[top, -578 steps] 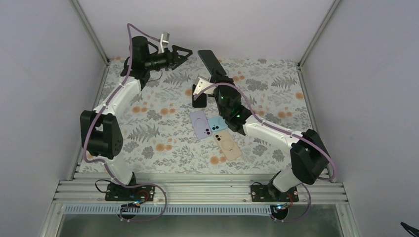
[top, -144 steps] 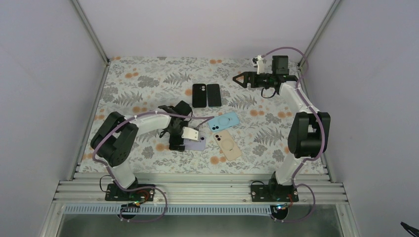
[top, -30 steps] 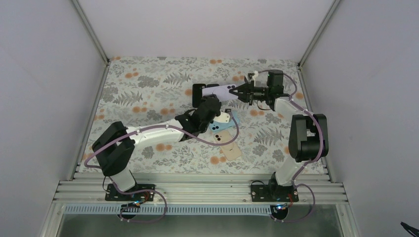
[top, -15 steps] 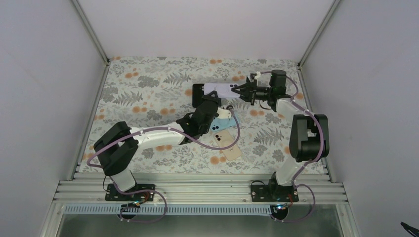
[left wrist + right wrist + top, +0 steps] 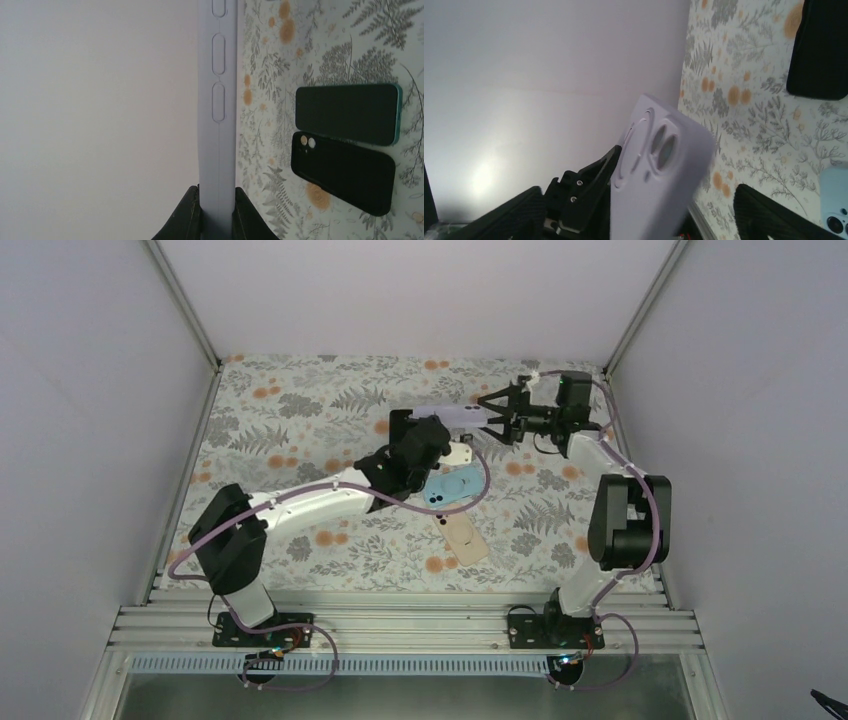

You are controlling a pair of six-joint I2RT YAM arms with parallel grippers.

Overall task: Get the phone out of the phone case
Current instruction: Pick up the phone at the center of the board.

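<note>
While pinched edge-on in left gripper (image 5: 217,210), held up off floral table (image 5: 300,430): lilac phone case (image 5: 218,100), matte, raised side buttons, ring mark and oval camera cut-out on back. Farther out, right gripper (image 5: 497,412) spread wide around its end.

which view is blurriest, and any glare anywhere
Right wrist: the lilac case is close to the lens and soft, and a bright glare patch sits on the wall. Left wrist: the case's side buttons look crisp. Top external: even light, soft shadows, no glare.
</note>
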